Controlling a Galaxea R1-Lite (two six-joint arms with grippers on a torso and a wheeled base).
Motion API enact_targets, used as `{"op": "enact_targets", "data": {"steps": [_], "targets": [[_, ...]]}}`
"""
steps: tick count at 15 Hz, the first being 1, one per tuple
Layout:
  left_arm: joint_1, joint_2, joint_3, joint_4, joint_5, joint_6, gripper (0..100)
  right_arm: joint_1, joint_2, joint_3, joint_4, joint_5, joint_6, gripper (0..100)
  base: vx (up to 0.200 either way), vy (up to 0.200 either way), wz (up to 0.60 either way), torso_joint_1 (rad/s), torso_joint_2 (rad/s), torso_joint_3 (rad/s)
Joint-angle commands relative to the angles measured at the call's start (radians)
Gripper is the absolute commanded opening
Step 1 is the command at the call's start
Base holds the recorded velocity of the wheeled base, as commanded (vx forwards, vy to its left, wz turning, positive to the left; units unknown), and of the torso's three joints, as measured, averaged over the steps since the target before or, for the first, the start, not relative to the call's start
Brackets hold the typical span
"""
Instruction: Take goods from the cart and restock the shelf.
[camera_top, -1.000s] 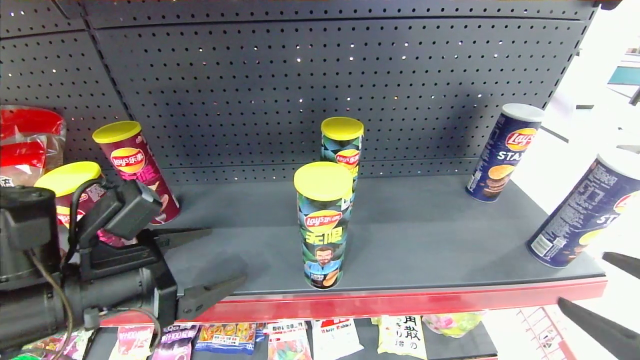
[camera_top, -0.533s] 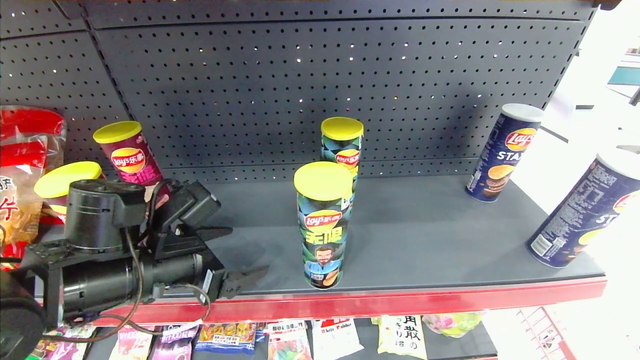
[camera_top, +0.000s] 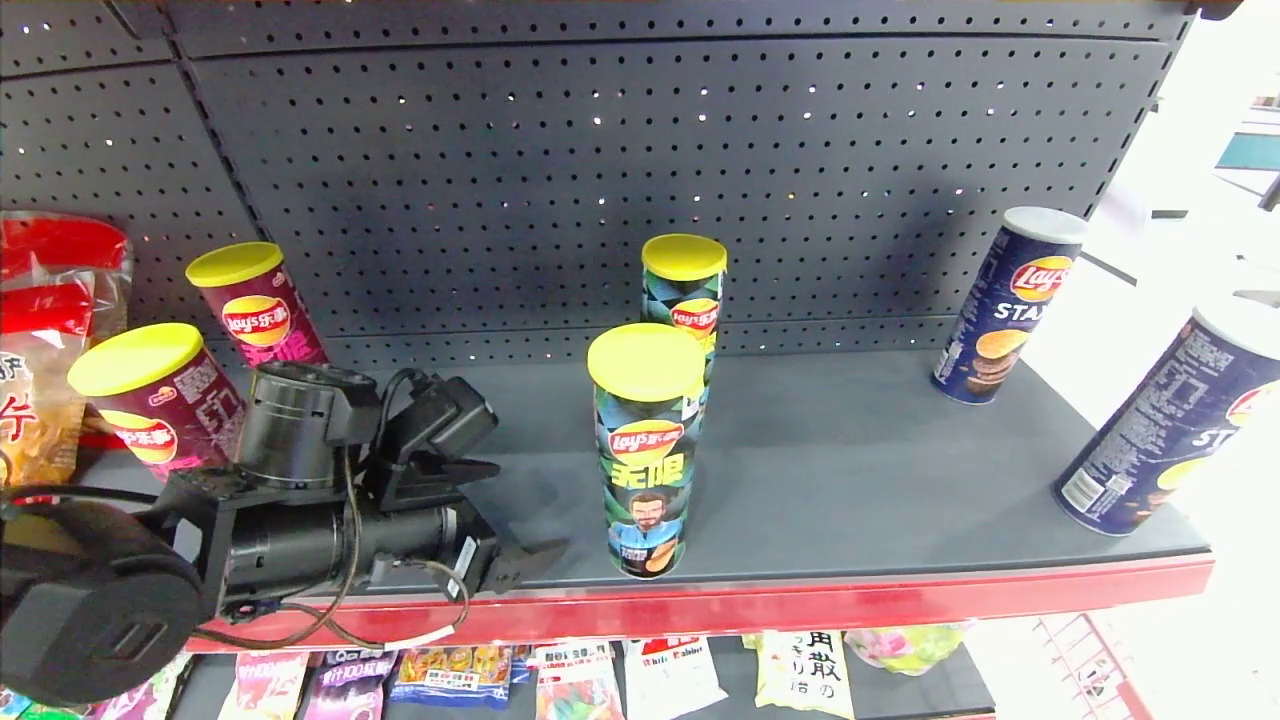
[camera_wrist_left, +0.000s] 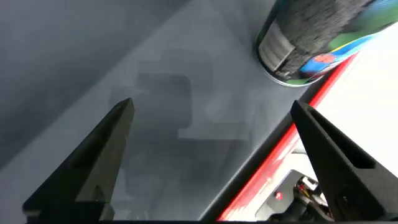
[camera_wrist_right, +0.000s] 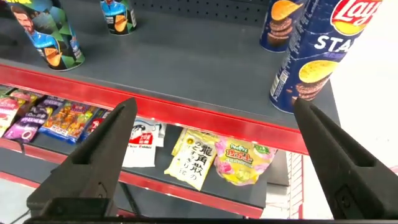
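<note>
1. Dark grey shelf (camera_top: 830, 480), backed by a perforated panel (camera_top: 600, 150) and finished with a red front lip (camera_top: 850, 600), carries six upright canisters in three pairs.
2. Stock positions:
   - The front maroon canister (camera_top: 165, 400) is toward the front-left corner, with the rear maroon canister (camera_top: 260, 305) behind it at the back edge.
   - The front green canister (camera_top: 645, 450) is at the middle of the front edge, with the rear green canister (camera_top: 685, 285) directly behind it.
   - The rear navy canister (camera_top: 1005, 305) is toward the back-right corner, and the front navy canister (camera_top: 1170, 420) is at the front-right corner, close to the lip.
3. Left gripper (camera_top: 525, 508) lies over the front edge, between the front maroon canister and the front green canister. Its jaws are spread wide with nothing between them, and its fingers point along the edge toward the green one.
4. Right gripper (camera_wrist_right: 214, 102) hangs out in front of the red lip and lower than the deck. Its jaws are spread wide and empty, and it faces the snack packets (camera_wrist_right: 199, 152) on the tier below.
5. Governing relation: the front green canister stands just beside the left gripper, toward the shelf's right end. Its long axis is vertical and it is apart from both fingers. The left arm is the nearer one, and the right gripper is well apart from it.
6. Assessment: both grippers are empty, so the stock on deck appears placed and the next move is probably the left gripper closing in on the front green canister. The left arm should bring its open jaws up to the front green canister. That canister is tall and narrow-footed and stands at the lip, so it would likely tip easily.
</note>
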Motion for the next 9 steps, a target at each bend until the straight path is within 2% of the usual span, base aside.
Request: {"op": "enact_targets", "data": {"steps": [1,9], "targets": [[0.0,0.028,-0.013,-0.002,0.0,-0.001,100,0.0,0.007,0.0,0.0,-0.001,-0.001,100,0.0,0.0,0.0,0.0,0.0,0.0],[-0.037,0.112,-0.109,-0.003,-0.001,-0.007,100,0.0,0.009,0.003,0.0,-0.001,-0.001,100,0.0,0.0,0.0,0.0,0.0,0.0]]}}
